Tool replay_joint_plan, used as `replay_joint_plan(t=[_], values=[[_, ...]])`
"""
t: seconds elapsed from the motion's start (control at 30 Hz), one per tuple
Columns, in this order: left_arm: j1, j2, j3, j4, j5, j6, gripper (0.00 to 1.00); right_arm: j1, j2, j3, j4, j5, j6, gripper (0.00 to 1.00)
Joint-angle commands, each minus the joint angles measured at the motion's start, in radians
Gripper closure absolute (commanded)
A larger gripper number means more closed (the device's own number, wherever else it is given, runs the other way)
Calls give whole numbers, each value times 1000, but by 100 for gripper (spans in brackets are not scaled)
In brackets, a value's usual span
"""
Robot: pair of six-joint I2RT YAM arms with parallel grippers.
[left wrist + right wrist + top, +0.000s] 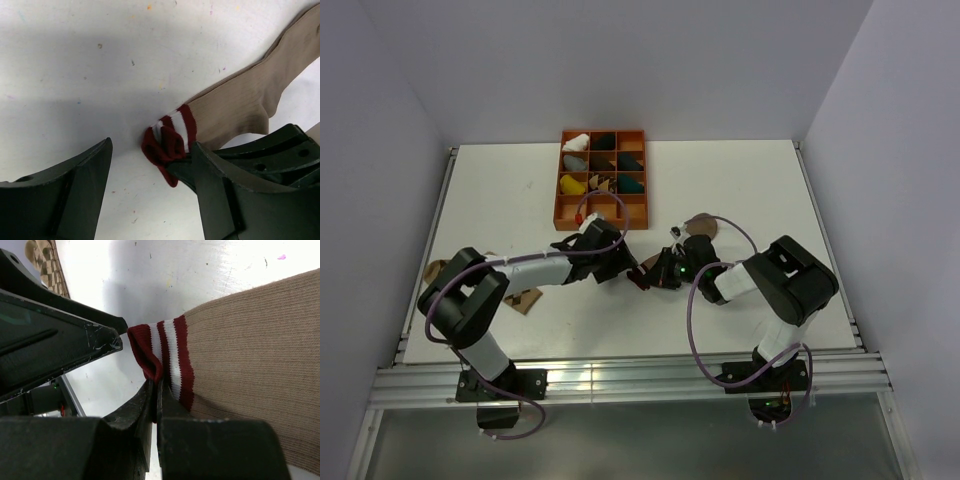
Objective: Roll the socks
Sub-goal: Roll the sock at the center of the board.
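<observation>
Right gripper [156,392] is clamped on the tan sock's [250,365] striped cuff [167,355], mid-table [750,190]. Left gripper [151,150] gapes wide, empty, astride that cuff. Argyle sock [525,299] lies toward the left edge.

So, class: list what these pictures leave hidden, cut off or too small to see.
Top view: argyle sock partly under the left arm; bundles in the tray too small for detail.
Left wrist view: tan sock far end cut off by the edge.
Right wrist view: cuff partly hidden inside the right gripper; argyle sock cut by the corner.
</observation>
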Motion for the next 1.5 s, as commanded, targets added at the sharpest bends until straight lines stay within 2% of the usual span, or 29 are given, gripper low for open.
replay_joint_plan(t=[0.0, 0.27, 0.5, 0.8, 0.83, 0.93, 0.97, 1.17, 1.3, 1.47], values=[[3, 30, 51, -6, 22, 7, 31, 11, -13, 20, -49, 43, -41, 97], [3, 89, 77, 19, 38, 1, 37, 15, -13, 24, -50, 42, -47, 97], [3, 100, 62, 25, 52, -5, 50, 15, 14, 9, 13, 22, -3, 98], [3, 99, 56, -12, 36, -4, 78, 12, 6, -13, 36, 34, 17, 98], [4, 96, 60, -18, 33, -1, 87, 12, 6, -14, 37, 33, 15, 97], [4, 80, 70, -41, 15, 9, 99, 12, -8, -17, 37, 26, -4, 93], [3, 71, 74, -49, 7, 13, 100, 12, -17, -17, 34, 26, -11, 87], [6, 31, 93, -113, -36, 42, 100, 31, -120, -2, -48, 48, -103, 68], [6, 5, 86, -135, -68, 59, 100, 32, -190, -11, -71, 74, -106, 64], [4, -6, 88, -147, -73, 81, 100, 32, -218, 32, -220, 177, -139, 64]])
